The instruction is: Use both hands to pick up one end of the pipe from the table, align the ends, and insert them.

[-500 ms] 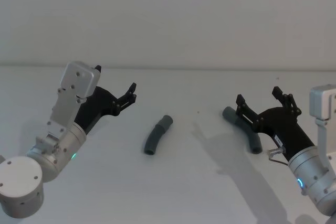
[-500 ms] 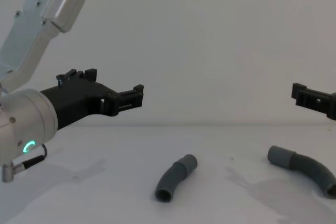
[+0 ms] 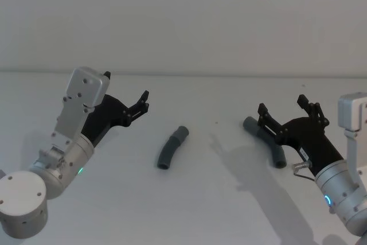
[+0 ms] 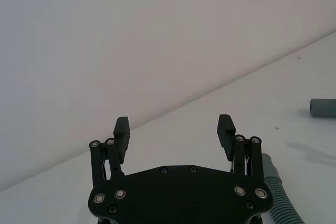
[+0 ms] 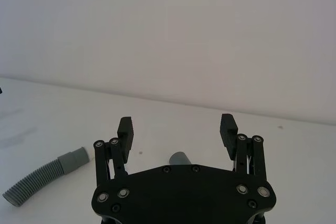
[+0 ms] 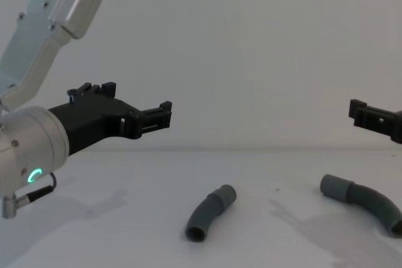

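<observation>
Above the table (image 3: 189, 210), left gripper (image 4: 174, 127) hovering, right gripper (image 3: 282, 106) over pipe (image 3: 251, 125), jaws apart

No text, label, brand, number or sign can be read; none is borne by the left gripper (image 4: 174, 124), the right gripper (image 5: 176, 124), the centre pipe piece (image 3: 171, 148), the right-hand pipe piece (image 3: 250, 124) or the table (image 3: 200, 199).

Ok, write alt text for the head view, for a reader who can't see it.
Two curved grey hose pieces lie apart on a white table: the middle piece and the right piece. An open black claw reaches in from each side, holding nothing: the left claw short of the middle piece, the right claw partly covering the right piece.
</observation>
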You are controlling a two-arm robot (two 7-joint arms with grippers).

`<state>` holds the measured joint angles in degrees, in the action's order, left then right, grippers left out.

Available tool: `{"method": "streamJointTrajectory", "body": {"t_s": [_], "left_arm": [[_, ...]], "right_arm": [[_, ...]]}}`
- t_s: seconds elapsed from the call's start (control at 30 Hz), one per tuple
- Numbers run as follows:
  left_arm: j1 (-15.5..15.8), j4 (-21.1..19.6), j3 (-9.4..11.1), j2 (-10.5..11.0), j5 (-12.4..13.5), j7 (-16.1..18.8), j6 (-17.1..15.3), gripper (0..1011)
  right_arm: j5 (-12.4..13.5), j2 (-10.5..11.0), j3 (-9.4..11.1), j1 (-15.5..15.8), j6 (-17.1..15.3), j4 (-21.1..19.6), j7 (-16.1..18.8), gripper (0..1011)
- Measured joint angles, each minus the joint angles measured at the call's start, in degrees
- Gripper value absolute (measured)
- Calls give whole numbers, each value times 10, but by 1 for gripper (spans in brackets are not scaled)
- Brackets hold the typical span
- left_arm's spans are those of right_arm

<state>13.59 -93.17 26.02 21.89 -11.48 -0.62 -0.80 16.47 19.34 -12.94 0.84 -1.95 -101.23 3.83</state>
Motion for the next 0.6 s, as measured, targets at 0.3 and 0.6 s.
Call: {"method": "streamJointTrajectory", "body": {"t_s": [0.3, 0.6], "left_arm": [[0, 0, 0, 0, 0, 0, 0, 1001], [0, 0, 0, 0, 0, 0, 0, 1001]], "right_arm": [[0, 0, 0, 0, 0, 0, 0, 1000], [0, 0, 0, 0, 0, 0, 0, 1000]]}}
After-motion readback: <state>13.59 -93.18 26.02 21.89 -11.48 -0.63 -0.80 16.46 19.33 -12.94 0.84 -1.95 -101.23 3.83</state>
